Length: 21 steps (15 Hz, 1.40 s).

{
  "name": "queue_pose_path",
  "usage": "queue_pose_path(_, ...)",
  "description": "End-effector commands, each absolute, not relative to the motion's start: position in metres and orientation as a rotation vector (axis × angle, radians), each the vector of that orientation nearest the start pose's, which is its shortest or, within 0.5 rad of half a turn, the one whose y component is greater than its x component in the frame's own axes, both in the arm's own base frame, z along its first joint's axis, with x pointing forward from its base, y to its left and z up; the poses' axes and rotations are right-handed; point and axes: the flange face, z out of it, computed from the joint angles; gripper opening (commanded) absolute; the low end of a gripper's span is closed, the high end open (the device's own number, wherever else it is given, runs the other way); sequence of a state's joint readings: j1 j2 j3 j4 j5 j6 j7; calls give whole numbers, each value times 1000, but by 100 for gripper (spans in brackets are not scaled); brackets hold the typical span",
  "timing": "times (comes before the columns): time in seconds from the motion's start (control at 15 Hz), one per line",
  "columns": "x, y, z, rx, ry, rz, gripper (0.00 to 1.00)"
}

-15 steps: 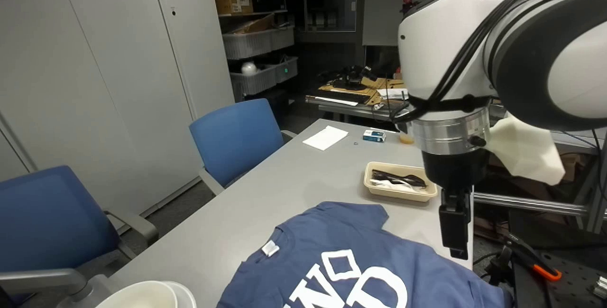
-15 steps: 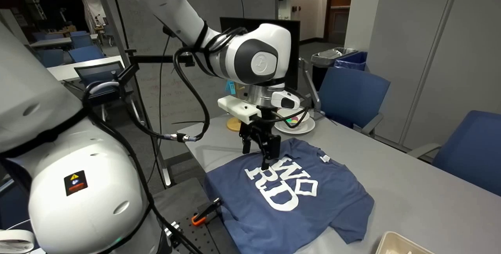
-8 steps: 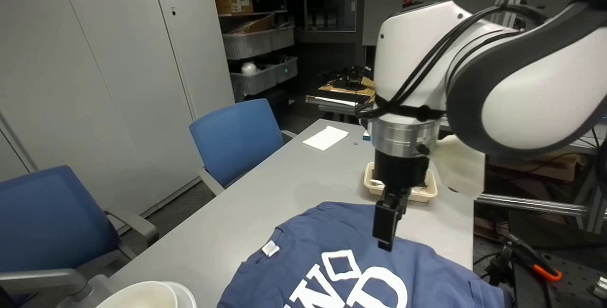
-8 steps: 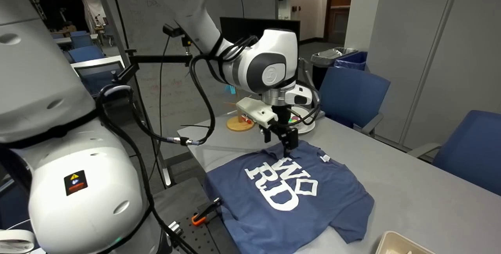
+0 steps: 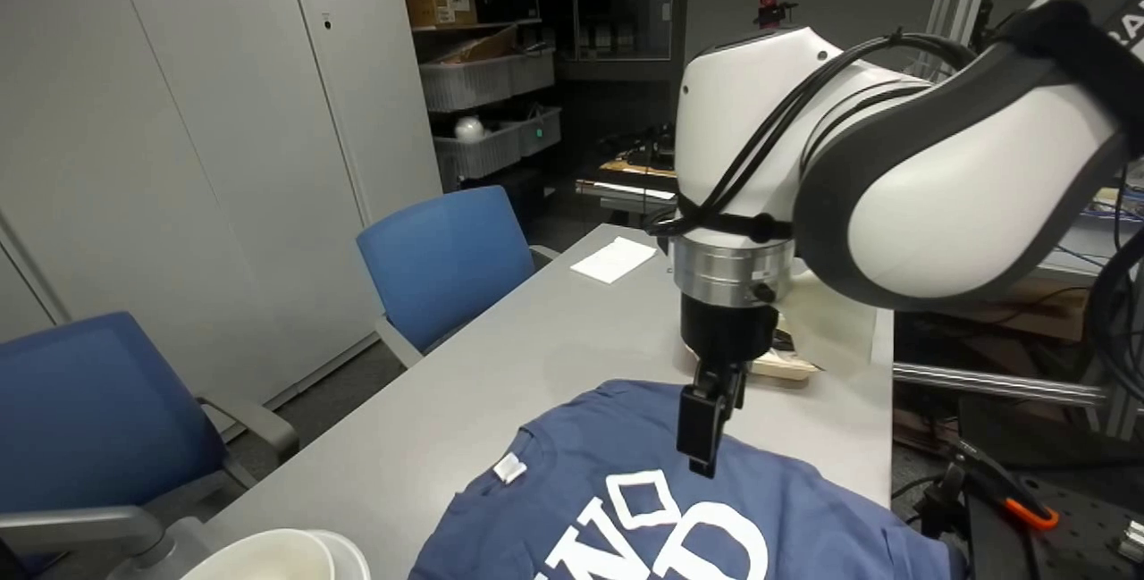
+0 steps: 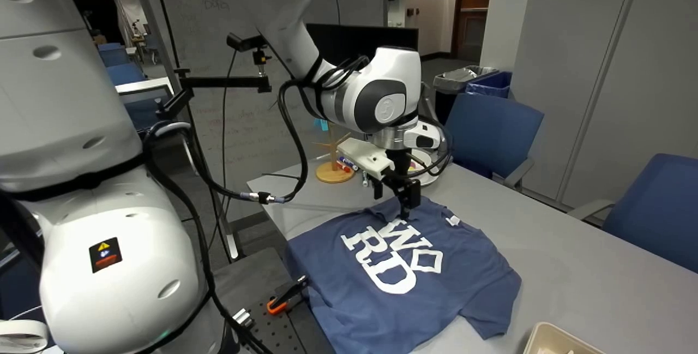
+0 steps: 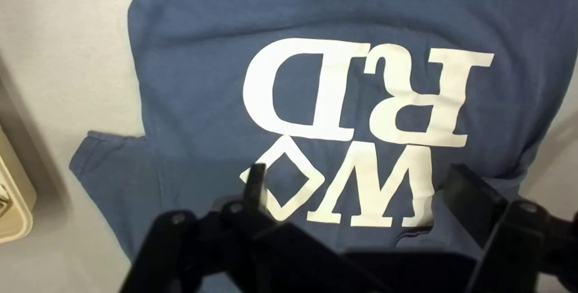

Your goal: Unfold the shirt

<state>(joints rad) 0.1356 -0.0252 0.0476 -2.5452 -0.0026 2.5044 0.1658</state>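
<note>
The wrist view looks down on the shirt (image 7: 297, 87), spread with its letters (image 7: 365, 153) up on the tabletop (image 6: 589, 245); in an exterior view its hem (image 5: 929, 553) runs to, and seemingly over, the edge beside the robot arm (image 6: 92, 103), while the collar tag (image 6: 452, 221) faces the long edge where the chairs (image 6: 493, 125) stand. One sleeve (image 6: 491, 310) lies out flat. Opposite it a flap (image 7: 445, 234) is turned inward over one end of the W; I take it for the other sleeve. The pincer (image 7: 358, 169) hangs about there, held wide and gripping nothing; it is well clear of the cloth. The unfolding looks nearly done, and the step in hand is probably lining up on this last fold. Next, I judge, it should go low, nip only the flap's top layer and draw it outward, toward the end edge with the wooden stand (image 6: 334, 173). Past the flat sleeve, near but apart, sits a tray (image 5: 782, 370); a plate (image 6: 429, 180) stands near the chair edge.
</note>
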Motion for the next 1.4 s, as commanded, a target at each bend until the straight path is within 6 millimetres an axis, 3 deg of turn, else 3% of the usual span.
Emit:
queue_pose_path(0.0, 450, 83, 271, -3152, -37, -2, 100)
queue_pose_path(0.67, 495, 113, 192, -3127, 4, -45, 100)
queue_pose_path(1.33, 541, 112, 107, -3156, 100, 26, 100)
